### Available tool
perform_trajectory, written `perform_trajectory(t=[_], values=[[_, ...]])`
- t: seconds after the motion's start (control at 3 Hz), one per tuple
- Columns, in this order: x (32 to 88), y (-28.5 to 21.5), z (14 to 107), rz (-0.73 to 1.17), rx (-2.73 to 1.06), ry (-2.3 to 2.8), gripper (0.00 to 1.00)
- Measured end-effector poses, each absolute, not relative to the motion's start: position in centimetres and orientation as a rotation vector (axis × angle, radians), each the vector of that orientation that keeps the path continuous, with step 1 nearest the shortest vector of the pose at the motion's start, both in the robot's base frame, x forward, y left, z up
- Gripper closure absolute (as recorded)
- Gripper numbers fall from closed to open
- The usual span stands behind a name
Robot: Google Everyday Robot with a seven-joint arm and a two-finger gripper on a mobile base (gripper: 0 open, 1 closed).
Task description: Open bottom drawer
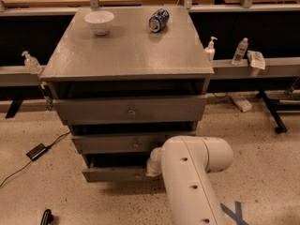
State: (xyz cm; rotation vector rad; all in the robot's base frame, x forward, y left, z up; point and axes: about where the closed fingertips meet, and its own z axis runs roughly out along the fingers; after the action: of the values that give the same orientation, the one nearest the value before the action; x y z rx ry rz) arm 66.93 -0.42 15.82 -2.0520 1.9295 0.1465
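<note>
The grey cabinet has three drawers. The bottom drawer is the lowest; its slim grey front stands out a little from the cabinet, with a dark gap above it. Its centre knob is hidden. My white arm reaches in from the lower right. The gripper is at the bottom drawer's front, right of centre, mostly hidden behind the arm. The middle drawer and the taller top drawer are above it.
A white bowl and a blue can lying on its side are on the cabinet top. Sanitizer bottles and a water bottle stand on rails behind. A cable and black adapter lie on the floor at left.
</note>
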Motion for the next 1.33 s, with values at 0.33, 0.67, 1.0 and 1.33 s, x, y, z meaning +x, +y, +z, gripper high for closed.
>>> perform_trajectory(t=[0.33,0.67,1.0,1.33], values=[[66.92,-0.42,15.82,0.147,-2.052,1.929,1.0],[66.92,-0.42,15.82,0.147,-2.052,1.929,1.0],[66.92,-0.42,15.82,0.147,-2.052,1.929,1.0],[66.9,-0.42,15.81,0.147,-2.052,1.929,0.78]])
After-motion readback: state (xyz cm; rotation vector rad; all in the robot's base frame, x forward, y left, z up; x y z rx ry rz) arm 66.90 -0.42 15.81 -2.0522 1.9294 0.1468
